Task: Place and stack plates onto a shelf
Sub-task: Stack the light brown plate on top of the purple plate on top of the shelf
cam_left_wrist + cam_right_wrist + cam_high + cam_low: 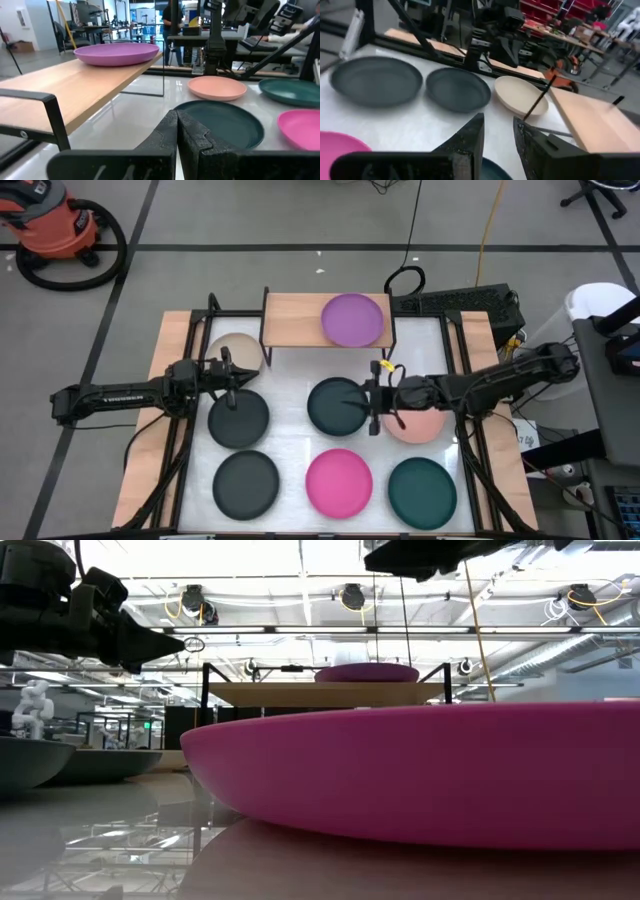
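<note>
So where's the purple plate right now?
In the high view the purple plate sits on the right half of the wooden shelf at the table's far edge, with no other plate on it.

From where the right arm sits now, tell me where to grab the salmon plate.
Grip the salmon plate by its raised rim, on the edge facing the middle dark teal plate. It lies flat and shallow, so only the rim offers a hold, probably one finger inside and one outside. That edge is nearest the open right gripper.
</note>
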`<state>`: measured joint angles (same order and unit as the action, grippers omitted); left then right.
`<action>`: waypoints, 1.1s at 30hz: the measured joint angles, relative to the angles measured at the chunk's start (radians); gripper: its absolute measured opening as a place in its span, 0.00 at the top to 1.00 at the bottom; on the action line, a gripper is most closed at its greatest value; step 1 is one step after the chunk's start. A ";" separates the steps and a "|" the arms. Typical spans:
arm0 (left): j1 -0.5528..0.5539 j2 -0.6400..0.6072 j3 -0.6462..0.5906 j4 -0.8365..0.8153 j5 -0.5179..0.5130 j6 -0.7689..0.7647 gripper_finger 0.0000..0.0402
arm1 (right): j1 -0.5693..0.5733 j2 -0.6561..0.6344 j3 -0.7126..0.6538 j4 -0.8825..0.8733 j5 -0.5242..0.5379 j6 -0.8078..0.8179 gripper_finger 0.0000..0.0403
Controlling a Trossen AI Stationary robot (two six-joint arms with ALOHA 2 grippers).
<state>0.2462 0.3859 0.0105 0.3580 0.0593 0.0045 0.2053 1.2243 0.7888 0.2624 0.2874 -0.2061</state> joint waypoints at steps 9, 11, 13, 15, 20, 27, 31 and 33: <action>0.000 0.000 0.000 -0.008 0.000 -0.054 0.99 | 0.064 -0.049 -0.066 0.075 -0.001 0.067 0.79; 0.000 0.000 0.000 -0.002 0.000 -0.099 0.99 | 0.076 -0.050 -0.076 0.111 -0.001 0.067 0.79; 0.000 0.000 0.013 0.013 0.000 -0.113 0.99 | 0.088 -0.050 -0.079 0.137 -0.001 0.066 0.79; 0.000 0.000 0.059 -0.027 0.001 -0.113 0.99 | 0.099 -0.050 -0.079 0.155 0.000 0.066 0.79; -0.002 0.024 0.288 -0.389 -0.020 -0.044 0.99 | 0.114 -0.050 -0.079 0.170 -0.001 0.067 0.79; -0.047 0.127 0.585 -0.799 -0.175 0.025 0.99 | 0.118 -0.050 -0.079 0.167 -0.001 0.088 0.79; -0.087 0.196 0.688 -0.945 -0.282 0.027 0.99 | 0.118 -0.050 -0.079 0.158 -0.001 0.090 0.79; -0.107 0.231 0.720 -0.999 -0.330 0.027 0.99 | 0.118 -0.050 -0.079 0.156 -0.001 0.090 0.79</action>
<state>0.1397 0.6170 0.7301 -0.6407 -0.2707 0.0315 0.3229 1.1742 0.7094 0.4179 0.2867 -0.1165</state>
